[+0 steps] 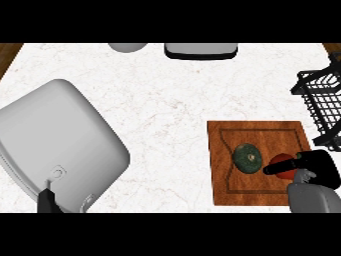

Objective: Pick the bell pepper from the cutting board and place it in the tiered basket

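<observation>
Head view: right robot hand [317, 167] curls around a red pepper [280, 161] on the board [232, 187]; a green disc [248, 156] lies just left, the basket [328, 107] beyond. Left robot hand [47, 201], fingers unclear.
</observation>
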{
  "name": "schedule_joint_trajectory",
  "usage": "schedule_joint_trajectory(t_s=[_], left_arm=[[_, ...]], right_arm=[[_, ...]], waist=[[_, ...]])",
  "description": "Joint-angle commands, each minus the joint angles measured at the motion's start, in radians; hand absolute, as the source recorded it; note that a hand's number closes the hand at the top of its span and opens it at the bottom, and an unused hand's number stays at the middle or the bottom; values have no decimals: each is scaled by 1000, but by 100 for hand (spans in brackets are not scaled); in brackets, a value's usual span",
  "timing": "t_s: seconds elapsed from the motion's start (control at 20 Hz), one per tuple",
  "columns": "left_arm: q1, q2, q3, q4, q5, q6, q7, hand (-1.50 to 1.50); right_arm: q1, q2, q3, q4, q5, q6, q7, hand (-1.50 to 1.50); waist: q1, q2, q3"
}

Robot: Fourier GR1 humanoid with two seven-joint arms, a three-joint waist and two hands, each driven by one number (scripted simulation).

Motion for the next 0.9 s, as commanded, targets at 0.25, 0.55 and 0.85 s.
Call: schedule_joint_trajectory(t_s=[0.25, 0.55, 0.85], left_arm=[[37, 5, 12, -1, -8, -11, 4, 0], [12, -60, -2, 67, -42, 28, -23, 0], [11, -24, 38, 26, -20, -8, 15, 0]], right_arm=[[-18, 5, 63, 34, 91, 23, 154, 150], [195, -29, 44, -154, 43, 77, -77, 150], [233, -38, 3, -267, 76, 26, -93, 150]], waist=[[-1, 7, 2], [-17, 5, 2], [-12, 5, 2]])
